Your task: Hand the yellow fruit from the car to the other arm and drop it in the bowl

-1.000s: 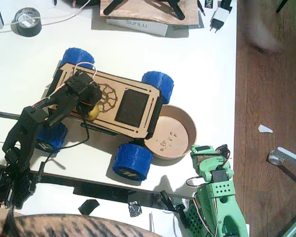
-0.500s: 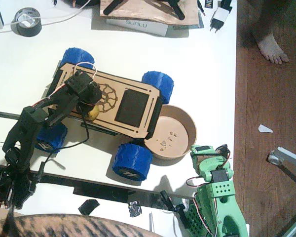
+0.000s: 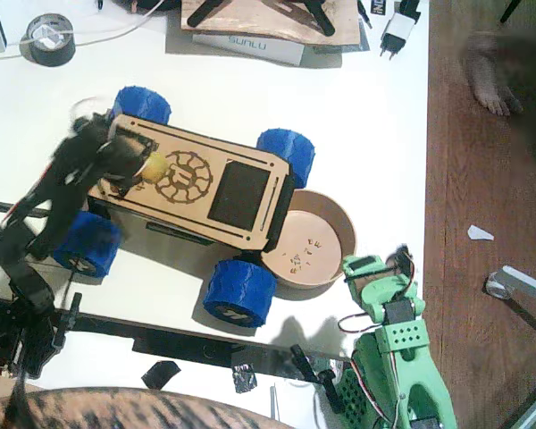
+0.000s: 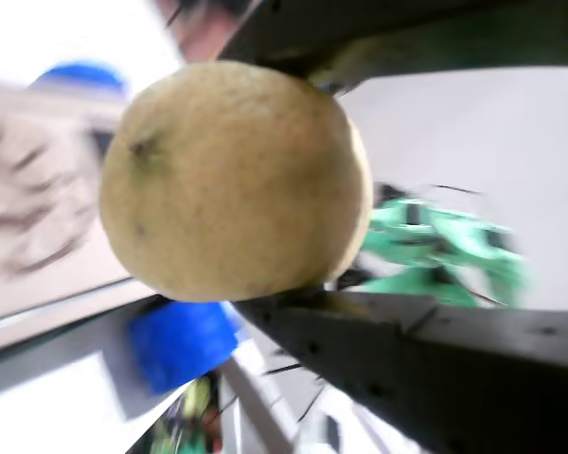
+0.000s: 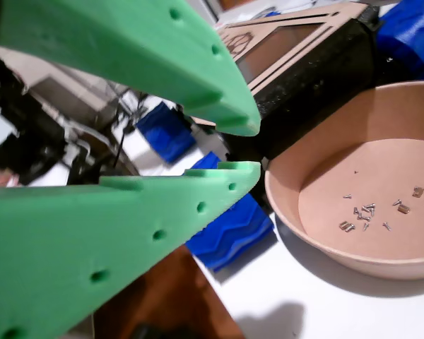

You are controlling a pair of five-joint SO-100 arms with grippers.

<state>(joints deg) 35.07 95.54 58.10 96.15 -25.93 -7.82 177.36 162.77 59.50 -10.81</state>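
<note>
Black jaws of my left gripper point(image 3: 132, 167) clamp the small dull-yellow round fruit point(image 3: 152, 166) above the plywood car with 4 blue wheels point(image 3: 241, 192). At the car's 4 o'clock sits the shallow tan cardboard bowl point(image 3: 338, 223); I see the light green right gripper point(image 5: 246, 147) beside it, jaws slightly apart, gripping nothing.

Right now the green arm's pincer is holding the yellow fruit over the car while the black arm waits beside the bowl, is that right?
Not quite: the arms are swapped. The black left arm's pincer grips the yellow fruit over the car, clear in a wrist view. The green right arm's pincer waits empty beside the bowl, as the fixed view shows.
</note>
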